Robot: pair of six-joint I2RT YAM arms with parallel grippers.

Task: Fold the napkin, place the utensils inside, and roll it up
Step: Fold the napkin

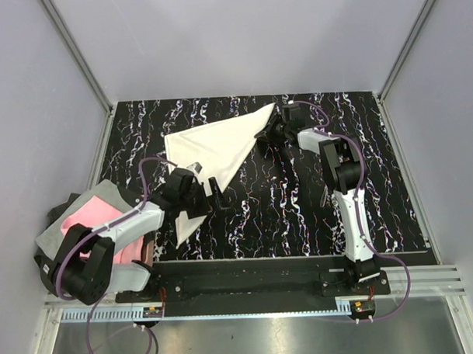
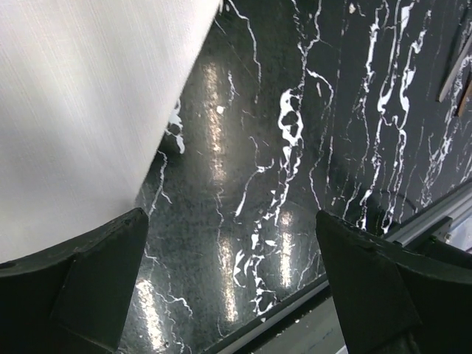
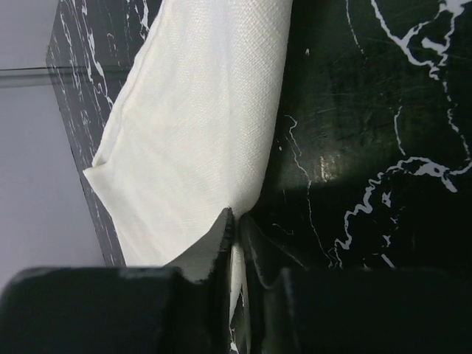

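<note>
The napkin (image 1: 220, 150) lies folded, its long axis running from 1 o'clock to 7 o'clock. The right gripper (image 3: 236, 234) is at the 1 o'clock tip, jaws nearly closed and pinching that corner — its wrist view shows this. The left gripper (image 2: 232, 295) hangs wide open and empty near the 7 o'clock end — cloth at its 10 o'clock.
</note>
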